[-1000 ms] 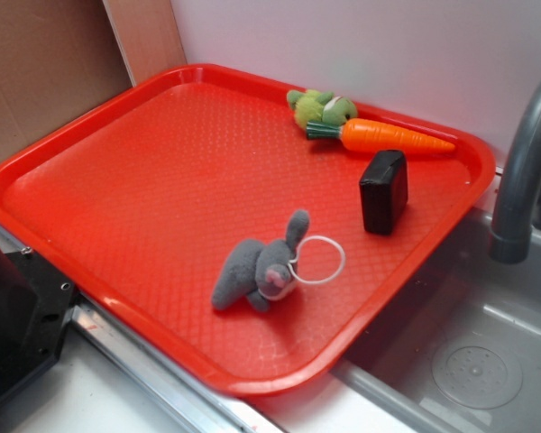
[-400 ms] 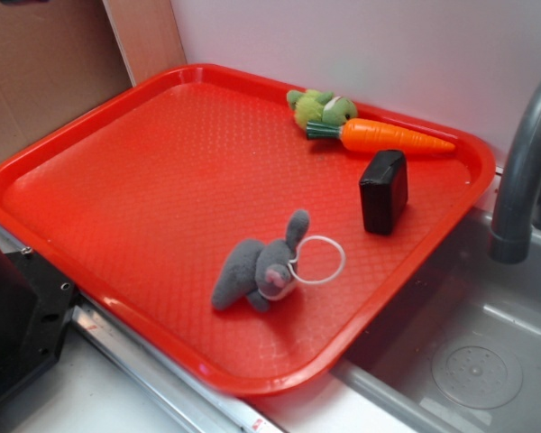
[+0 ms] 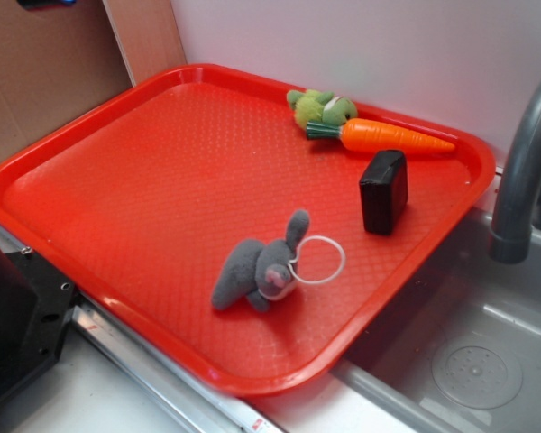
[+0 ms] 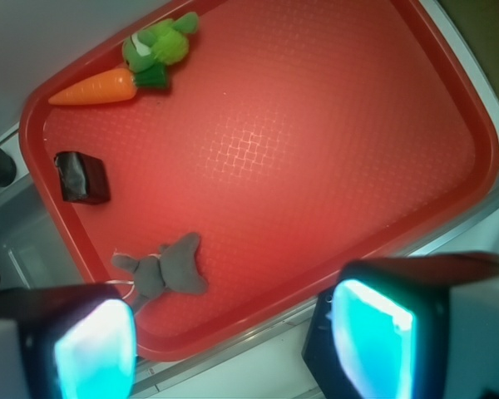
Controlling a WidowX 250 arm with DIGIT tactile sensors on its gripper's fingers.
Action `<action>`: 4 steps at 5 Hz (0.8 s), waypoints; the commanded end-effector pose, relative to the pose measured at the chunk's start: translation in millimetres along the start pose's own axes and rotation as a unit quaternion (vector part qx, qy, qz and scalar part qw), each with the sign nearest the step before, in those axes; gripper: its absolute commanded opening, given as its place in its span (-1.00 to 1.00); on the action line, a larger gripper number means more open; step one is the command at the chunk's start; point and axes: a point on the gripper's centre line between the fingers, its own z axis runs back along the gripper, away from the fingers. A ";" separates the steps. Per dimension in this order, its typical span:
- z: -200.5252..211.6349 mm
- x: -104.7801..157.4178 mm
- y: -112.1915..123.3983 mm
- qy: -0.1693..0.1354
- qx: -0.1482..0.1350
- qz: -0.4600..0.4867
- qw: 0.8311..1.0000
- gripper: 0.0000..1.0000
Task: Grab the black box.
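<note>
A dark arm part has edged into the exterior view's top-left corner; gripper [image 4: 233, 332] hangs spread above the red tray [image 3: 90, 135], black box [image 3: 383, 191] standing near the carrot [image 3: 392, 137], untouched

The black box [image 3: 383, 191] is a small matte-black slab with rounded corners. It stands on one long edge on the red tray [image 3: 144, 180], close to the tray's rim on the sink side, just beside the orange carrot [image 3: 397, 137]. Nothing touches it or grips it.
</note>
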 end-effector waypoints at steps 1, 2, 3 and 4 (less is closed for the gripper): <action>-14.9 37.1 -50.0 0.009 0.021 -0.037 0.999 1.00; -33.4 53.2 -90.2 0.002 0.039 -0.062 0.997 1.00; -64.1 58.0 -110.8 -0.004 0.041 -0.087 0.995 1.00; -94.2 66.6 -123.1 -0.019 0.013 -0.119 0.993 1.00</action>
